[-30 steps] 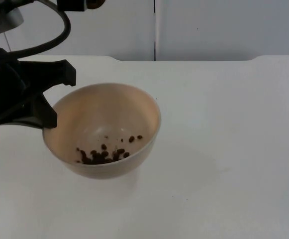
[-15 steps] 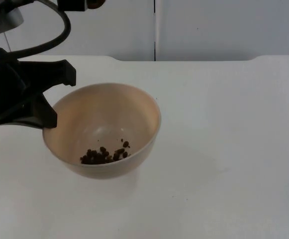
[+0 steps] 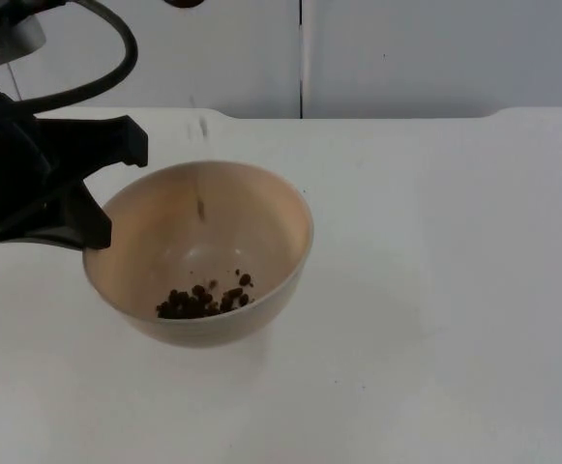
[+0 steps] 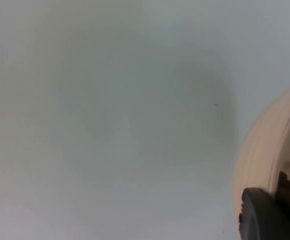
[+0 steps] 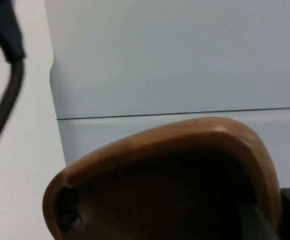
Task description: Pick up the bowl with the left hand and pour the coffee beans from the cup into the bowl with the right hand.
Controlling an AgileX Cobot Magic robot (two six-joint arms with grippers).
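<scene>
One bowl [image 3: 203,249] in left tool [image 3: 92,188], one cup [image 5: 159,180]

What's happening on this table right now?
The left pincer grips the rim of a beige bowl above the white table. A small pile of coffee beans lies in the bowl's bottom. The right pincer holds a brown cup tipped on its side, its dark opening facing the camera, near the grey partition wall.
</scene>
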